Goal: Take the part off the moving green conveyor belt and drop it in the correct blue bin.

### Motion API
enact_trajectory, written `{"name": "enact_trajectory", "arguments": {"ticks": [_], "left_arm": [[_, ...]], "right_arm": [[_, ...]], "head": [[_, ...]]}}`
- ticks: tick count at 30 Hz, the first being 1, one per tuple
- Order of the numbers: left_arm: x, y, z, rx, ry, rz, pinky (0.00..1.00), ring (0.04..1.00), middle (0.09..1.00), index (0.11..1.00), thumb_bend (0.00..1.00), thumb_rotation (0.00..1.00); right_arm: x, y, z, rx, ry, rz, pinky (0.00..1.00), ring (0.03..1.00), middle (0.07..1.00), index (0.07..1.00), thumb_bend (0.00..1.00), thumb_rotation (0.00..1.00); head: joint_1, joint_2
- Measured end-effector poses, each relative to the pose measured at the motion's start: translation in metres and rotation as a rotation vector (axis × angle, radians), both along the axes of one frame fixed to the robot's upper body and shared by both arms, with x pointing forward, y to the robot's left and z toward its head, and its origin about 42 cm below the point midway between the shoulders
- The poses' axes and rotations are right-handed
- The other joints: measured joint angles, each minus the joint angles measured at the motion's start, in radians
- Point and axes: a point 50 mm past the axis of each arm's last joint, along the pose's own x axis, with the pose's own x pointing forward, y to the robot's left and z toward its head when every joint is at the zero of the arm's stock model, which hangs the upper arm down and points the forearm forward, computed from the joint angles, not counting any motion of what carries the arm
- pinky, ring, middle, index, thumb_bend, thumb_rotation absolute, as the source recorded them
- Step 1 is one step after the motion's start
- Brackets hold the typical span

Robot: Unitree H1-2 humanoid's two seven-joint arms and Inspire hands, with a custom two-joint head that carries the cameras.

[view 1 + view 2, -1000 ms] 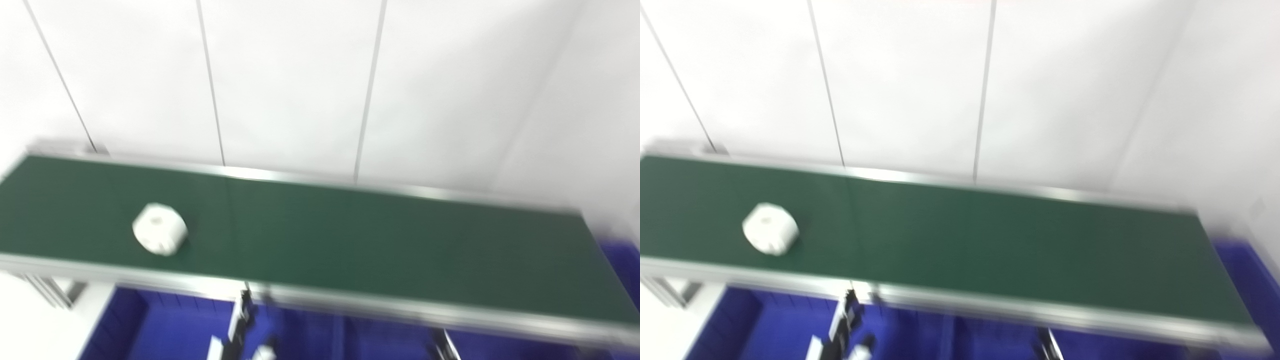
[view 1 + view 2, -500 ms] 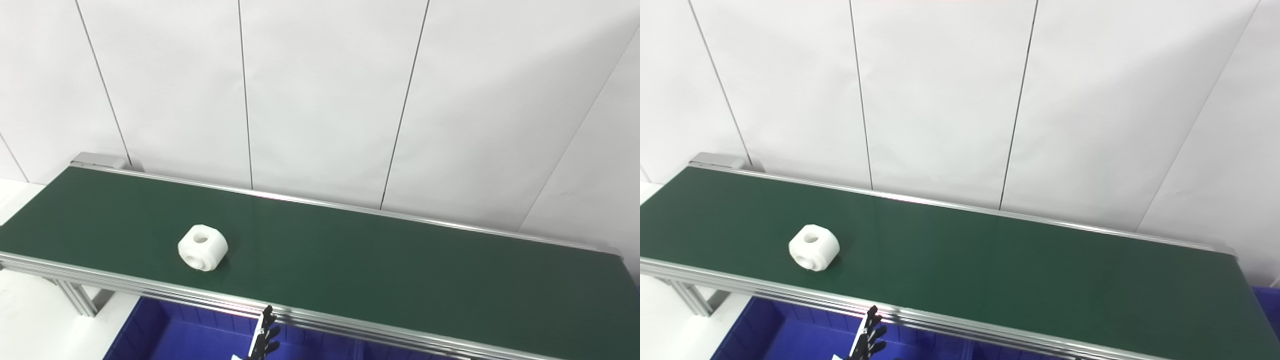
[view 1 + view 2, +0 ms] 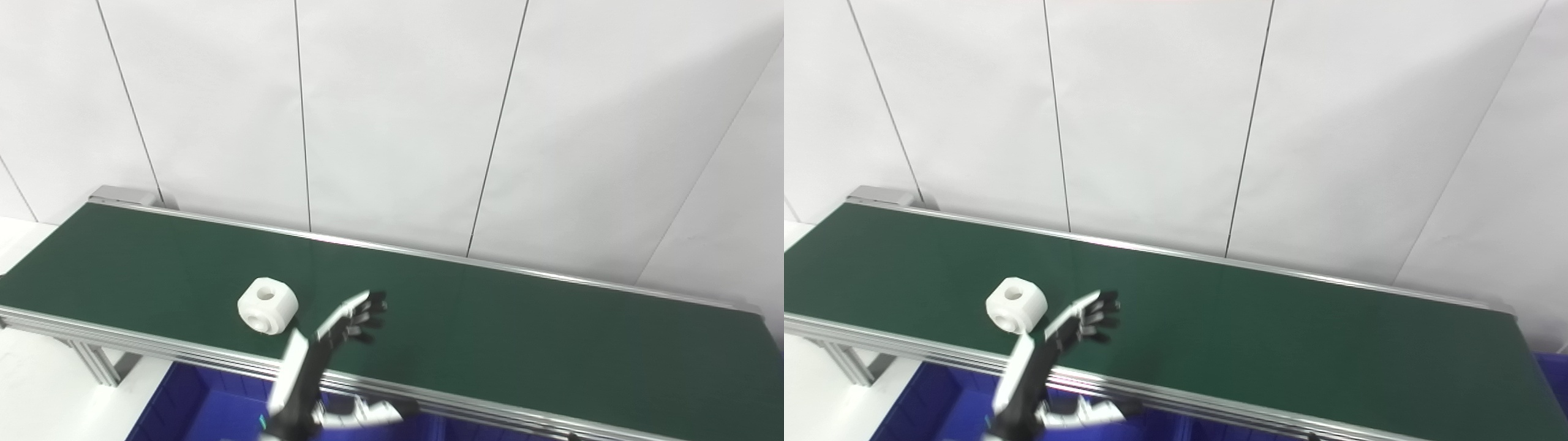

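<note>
A white round part with a centre hole [image 3: 267, 305] lies on the green conveyor belt [image 3: 551, 343], left of its middle and near the front rail. It also shows in the right eye view [image 3: 1017, 305]. My left hand [image 3: 355, 315] is raised over the belt just right of the part, fingers spread, open and empty, not touching the part. The hand comes up across the front rail and is motion-blurred. Only a dark fingertip of my right hand is in view, at the bottom edge.
A blue bin [image 3: 196, 410] sits below the belt's front rail, and another blue bin [image 3: 1552, 373] shows at the far right. My left hand's blurred white-and-black thumb shows in front of the rail. A white panelled wall stands behind the belt.
My left hand has risen from below the front rail to over the belt. The part has moved right along the belt. The camera shifted and steadied early on.
</note>
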Motion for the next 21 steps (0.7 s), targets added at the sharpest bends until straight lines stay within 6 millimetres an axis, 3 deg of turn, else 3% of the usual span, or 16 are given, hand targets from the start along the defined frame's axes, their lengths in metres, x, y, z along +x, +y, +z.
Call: {"name": "enact_trajectory", "arguments": {"ticks": [3, 6, 8, 11, 14, 16, 21], "left_arm": [[0.019, 0.020, 0.012, 0.129, -0.017, -0.005, 0.73, 0.812, 0.854, 0.860, 0.98, 0.27], [0.034, 0.023, 0.020, 0.247, -0.024, -0.040, 0.80, 0.831, 0.878, 0.838, 0.99, 0.20], [0.059, 0.023, 0.025, 0.403, -0.023, -0.090, 0.80, 0.834, 0.878, 0.827, 1.00, 0.18], [0.105, 0.042, 0.038, 0.623, -0.043, -0.080, 0.79, 0.844, 0.886, 0.829, 1.00, 0.15], [0.134, 0.052, 0.052, 0.758, -0.085, -0.075, 0.78, 0.828, 0.874, 0.833, 1.00, 0.15], [0.144, 0.051, 0.048, 0.812, -0.080, -0.101, 0.77, 0.824, 0.871, 0.830, 1.00, 0.15], [0.155, 0.051, 0.011, 0.894, 0.020, -0.175, 0.81, 0.840, 0.873, 0.834, 1.00, 0.15]], "right_arm": [[0.000, -0.002, 0.000, -0.003, 0.002, -0.004, 0.89, 0.931, 0.968, 0.965, 0.83, 1.00], [0.001, -0.003, -0.001, 0.001, 0.001, -0.007, 0.85, 0.900, 0.942, 0.936, 0.85, 0.96], [0.005, -0.001, -0.001, 0.013, -0.001, -0.004, 0.84, 0.888, 0.932, 0.926, 0.86, 0.95], [0.008, -0.001, 0.000, 0.020, -0.008, -0.003, 0.82, 0.875, 0.920, 0.910, 0.88, 0.93], [0.003, -0.004, -0.002, 0.016, 0.002, -0.011, 0.81, 0.868, 0.914, 0.905, 0.89, 0.92], [0.001, -0.006, -0.002, 0.012, 0.008, -0.012, 0.81, 0.865, 0.912, 0.903, 0.89, 0.92], [0.002, -0.004, 0.001, 0.011, -0.006, -0.006, 0.81, 0.873, 0.913, 0.901, 0.90, 0.91]], "head": [[-0.005, 0.005], [-0.014, 0.020], [-0.014, 0.020], [-0.020, 0.025], [-0.026, 0.031], [-0.028, 0.037], [-0.034, 0.046]]}}
